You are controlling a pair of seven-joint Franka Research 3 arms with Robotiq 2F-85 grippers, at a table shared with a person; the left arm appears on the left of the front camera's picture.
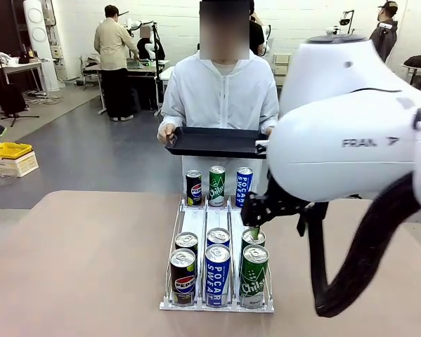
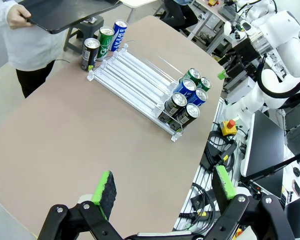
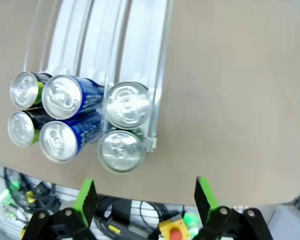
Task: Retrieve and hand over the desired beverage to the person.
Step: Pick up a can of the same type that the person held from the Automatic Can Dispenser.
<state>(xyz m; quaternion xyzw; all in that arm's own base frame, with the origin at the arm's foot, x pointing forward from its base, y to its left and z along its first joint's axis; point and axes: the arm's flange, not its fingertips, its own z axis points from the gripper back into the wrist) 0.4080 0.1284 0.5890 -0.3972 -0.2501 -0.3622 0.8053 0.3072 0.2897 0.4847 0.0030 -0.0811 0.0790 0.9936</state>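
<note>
Now, right claw (image 3: 145, 195) wide apart above the near green cans (image 1: 254, 274), left claw (image 2: 165, 187) likewise released, empty.

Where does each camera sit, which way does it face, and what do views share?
Front: robot's side, facing across the table at the person holding a tray; right arm at picture right.
Left wrist: high up, looking down past the open left end effector at the can rack.
Right wrist: above the rack's near end, looking down past the open right end effector.
Shared: all show the rack's cans.
</note>
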